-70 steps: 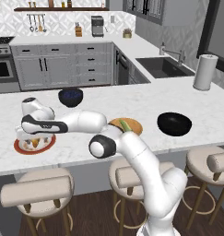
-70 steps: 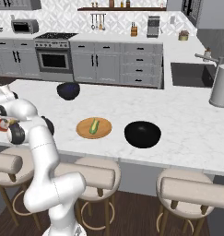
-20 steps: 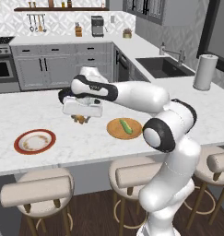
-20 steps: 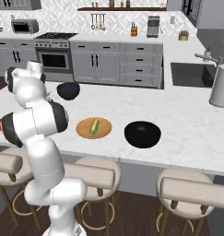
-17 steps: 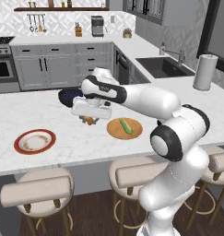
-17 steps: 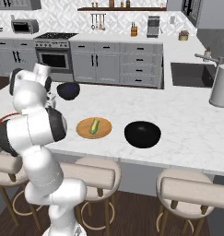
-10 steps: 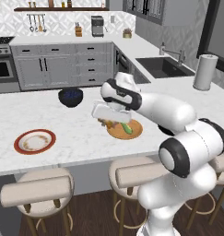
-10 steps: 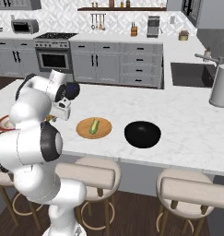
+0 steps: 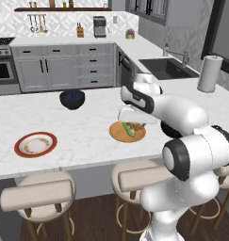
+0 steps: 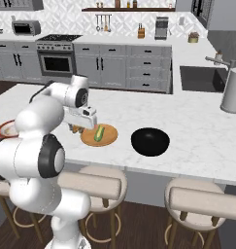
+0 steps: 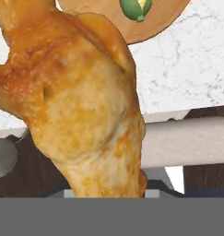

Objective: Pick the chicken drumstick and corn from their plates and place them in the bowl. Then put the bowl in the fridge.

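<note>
My gripper (image 9: 134, 121) (image 10: 78, 125) is shut on the golden-brown chicken drumstick (image 11: 85, 106), which hangs just above the left edge of the tan wooden plate (image 9: 119, 135) (image 10: 109, 139). The green corn (image 9: 128, 129) (image 10: 98, 133) (image 11: 135, 8) lies on that plate, beside the drumstick (image 10: 76, 129). The red-rimmed white plate (image 9: 36, 144) (image 10: 2, 129) sits bare at the counter's left. A small navy bowl with a bluish inside (image 9: 72, 99) stands at the back. A larger glossy black bowl (image 10: 149, 141) stands right of the wooden plate. The fridge is out of view.
Bar stools (image 9: 38, 194) (image 10: 203, 200) line the counter's near edge. A paper towel roll (image 9: 209, 73) (image 10: 231, 90) and a sink (image 9: 167, 68) are at the far right. Cabinets and an oven (image 10: 55, 62) lie behind the island.
The arm has carried the drumstick to the right, past the navy bowl, to above the wooden plate with the corn. The red-rimmed plate is left bare.
</note>
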Tool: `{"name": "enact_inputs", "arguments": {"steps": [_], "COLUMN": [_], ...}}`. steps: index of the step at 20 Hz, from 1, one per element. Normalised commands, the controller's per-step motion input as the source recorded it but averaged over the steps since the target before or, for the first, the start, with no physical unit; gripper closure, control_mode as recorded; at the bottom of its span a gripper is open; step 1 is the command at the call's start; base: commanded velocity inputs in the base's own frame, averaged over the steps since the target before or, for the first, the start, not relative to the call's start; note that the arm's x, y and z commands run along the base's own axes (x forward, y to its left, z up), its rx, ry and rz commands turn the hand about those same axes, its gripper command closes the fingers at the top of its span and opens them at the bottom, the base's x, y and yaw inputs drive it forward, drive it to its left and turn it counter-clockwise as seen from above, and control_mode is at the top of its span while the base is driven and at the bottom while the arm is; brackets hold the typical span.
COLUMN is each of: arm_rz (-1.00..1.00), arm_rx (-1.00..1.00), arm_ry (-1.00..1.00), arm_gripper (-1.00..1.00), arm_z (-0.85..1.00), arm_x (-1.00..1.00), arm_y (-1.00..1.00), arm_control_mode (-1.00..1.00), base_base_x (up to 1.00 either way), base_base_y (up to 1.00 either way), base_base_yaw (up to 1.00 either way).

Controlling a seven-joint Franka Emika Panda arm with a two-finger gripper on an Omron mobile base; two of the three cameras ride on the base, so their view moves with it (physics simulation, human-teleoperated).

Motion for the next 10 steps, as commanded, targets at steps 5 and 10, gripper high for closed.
{"name": "enact_inputs", "arguments": {"steps": [5, 10], "arm_rz": [-0.09, -0.05], "arm_rx": [-0.16, -0.12], "arm_ry": [0.01, 0.0], "arm_gripper": [1.0, 1.0], "arm_z": [-0.04, -0.15], "arm_x": [0.01, 0.07], "arm_y": [-1.0, -1.0], "arm_control_mode": [-1.0, -1.0], "base_base_x": [0.0, 0.0], "base_base_y": [0.0, 0.0], "base_base_yaw": [0.0, 0.0]}}
